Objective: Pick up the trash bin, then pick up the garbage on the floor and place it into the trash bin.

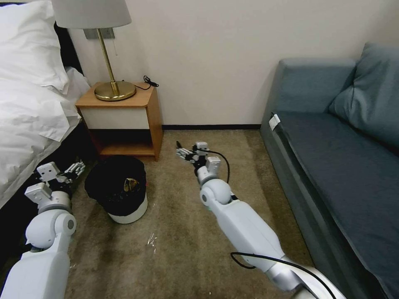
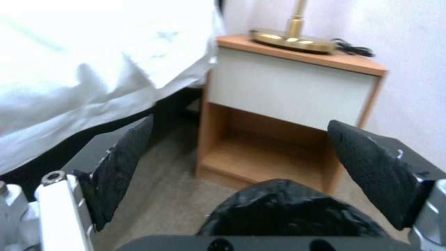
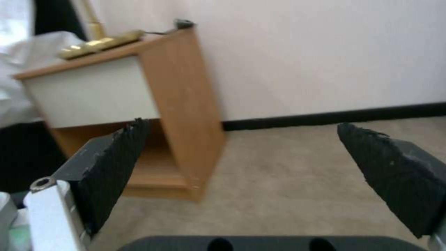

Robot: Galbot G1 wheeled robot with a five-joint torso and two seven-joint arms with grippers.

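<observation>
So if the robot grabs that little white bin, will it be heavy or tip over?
Probably light: the trash bin looks like small thin plastic with little inside. It's round and narrow, so a sideways push might tip it. Its black bag liner looks loose and floppy, so the left claw could slip on it.

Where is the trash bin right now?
The trash bin stands on the carpet at the head view's left, just in front of the wooden nightstand, beside the open left gripper.

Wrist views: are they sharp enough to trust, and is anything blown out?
Left wrist view: the bedsheet is overexposed, and the nightstand soft. Right wrist view: the nightstand and lamp base are blurred. Head view: sharp, the bin liner nearly featureless black.
</observation>
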